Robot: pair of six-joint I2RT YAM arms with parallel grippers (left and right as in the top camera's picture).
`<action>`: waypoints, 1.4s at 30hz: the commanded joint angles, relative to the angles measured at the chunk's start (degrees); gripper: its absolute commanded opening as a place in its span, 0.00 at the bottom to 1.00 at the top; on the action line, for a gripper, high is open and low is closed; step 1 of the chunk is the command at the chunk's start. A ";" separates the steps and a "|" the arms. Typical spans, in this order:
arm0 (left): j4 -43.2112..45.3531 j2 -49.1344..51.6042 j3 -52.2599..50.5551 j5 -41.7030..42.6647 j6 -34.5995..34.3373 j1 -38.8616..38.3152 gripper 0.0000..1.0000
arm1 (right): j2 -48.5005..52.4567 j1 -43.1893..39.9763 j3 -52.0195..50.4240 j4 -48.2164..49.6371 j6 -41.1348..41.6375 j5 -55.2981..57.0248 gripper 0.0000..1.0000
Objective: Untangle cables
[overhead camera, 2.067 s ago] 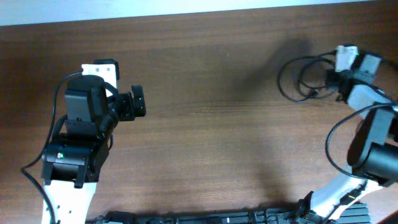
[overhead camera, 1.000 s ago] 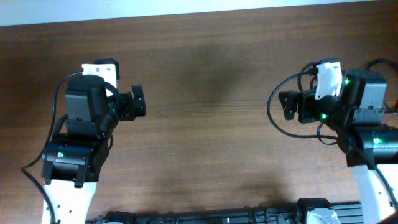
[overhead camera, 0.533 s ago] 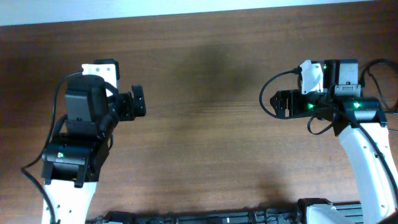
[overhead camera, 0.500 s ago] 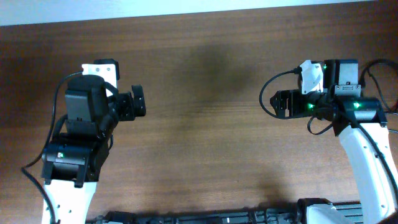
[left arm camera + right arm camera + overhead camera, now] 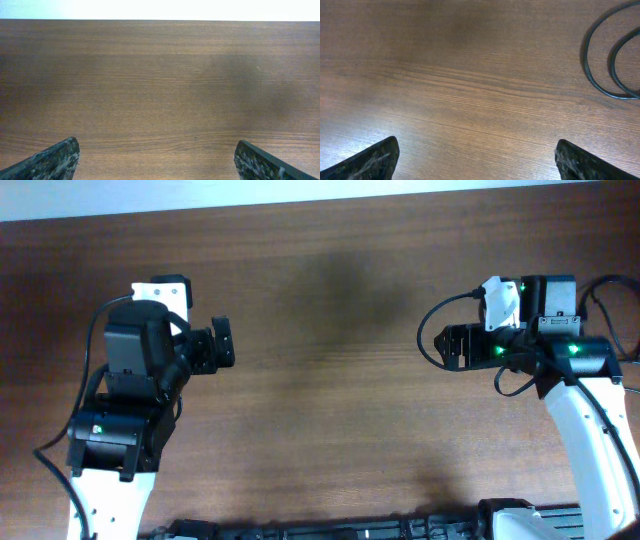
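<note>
While hovering over counter [image 5: 330, 390], holding nothing: left end effector [image 5: 224, 343] and right end effector [image 5: 447, 348] both released, fingers spread wide, pointing toward each other.

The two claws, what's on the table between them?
Just bare wooden table lies between the left claw and the right claw, seen from overhead.

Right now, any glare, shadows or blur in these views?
Overhead: a soft shadow dims the table near its far edge. Left wrist: the strip beyond the table is blown out white. Right wrist: pale glare at the lower left, black cord loops sharp at the right edge.
</note>
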 commanded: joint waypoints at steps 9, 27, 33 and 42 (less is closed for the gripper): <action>0.09 -0.17 0.46 0.42 -0.70 0.22 0.99 | 0.07 0.52 -0.22 0.17 0.26 -0.11 0.99; 0.09 -0.17 0.46 0.42 -0.70 0.20 0.99 | -15.69 0.52 -13.86 10.78 0.28 -0.48 0.99; 0.09 -0.17 0.46 0.42 -0.70 0.22 0.99 | -23.02 0.52 -28.28 24.92 0.28 -2.75 0.99; 0.09 -0.17 0.46 0.42 -0.70 0.20 0.99 | -33.88 0.52 -34.93 28.63 0.26 -2.73 0.99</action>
